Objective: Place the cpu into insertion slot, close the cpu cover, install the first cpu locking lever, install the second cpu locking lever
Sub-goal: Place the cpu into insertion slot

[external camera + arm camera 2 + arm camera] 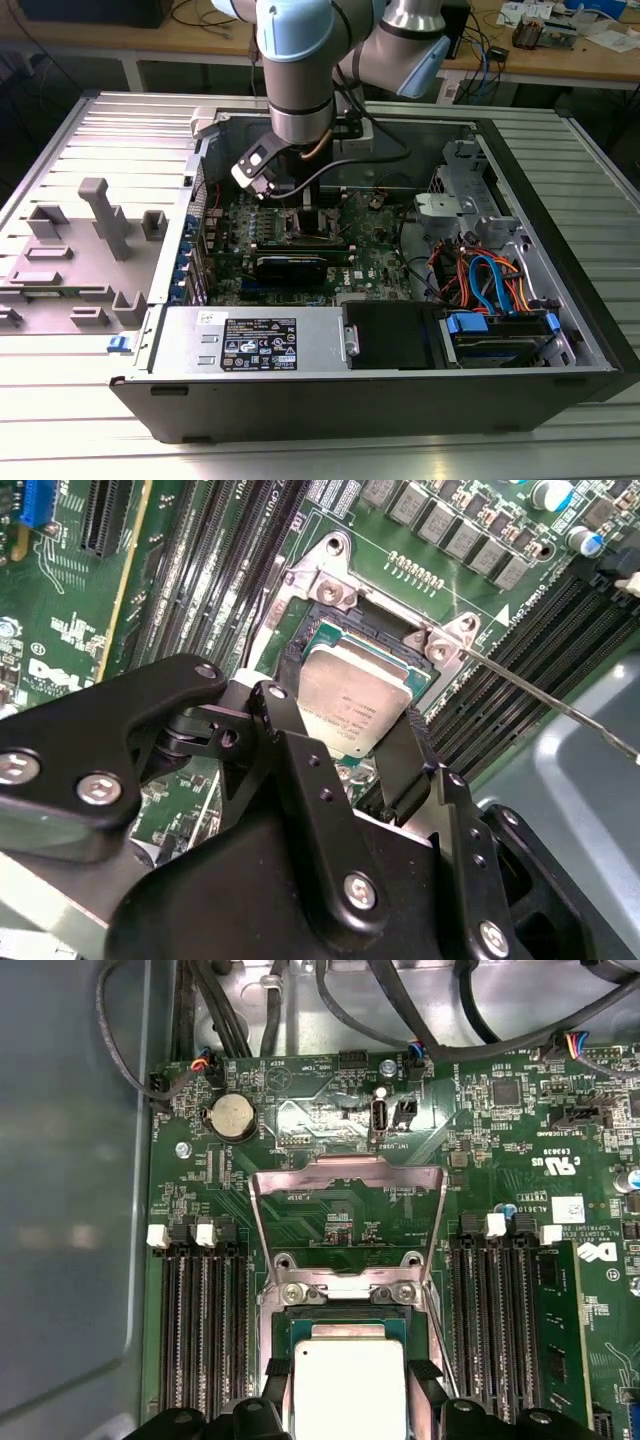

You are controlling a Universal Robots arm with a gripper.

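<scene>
Grey holders point(95, 235) are lying at the exterior view's left. Mid-case, the gripper point(350, 730) is clamping the silvery chip point(352, 685) by two edges, right at the socket point(345, 1312), whose cover point(345, 1170) is standing open. We are judging that a level, squarely aligned chip matters most. Blue cables point(490, 280) are trailing at the exterior view's right.

Silvery-grey cpu point(352, 695) — green circuit board point(500, 1140) — black memory slots point(195, 1330)
</scene>
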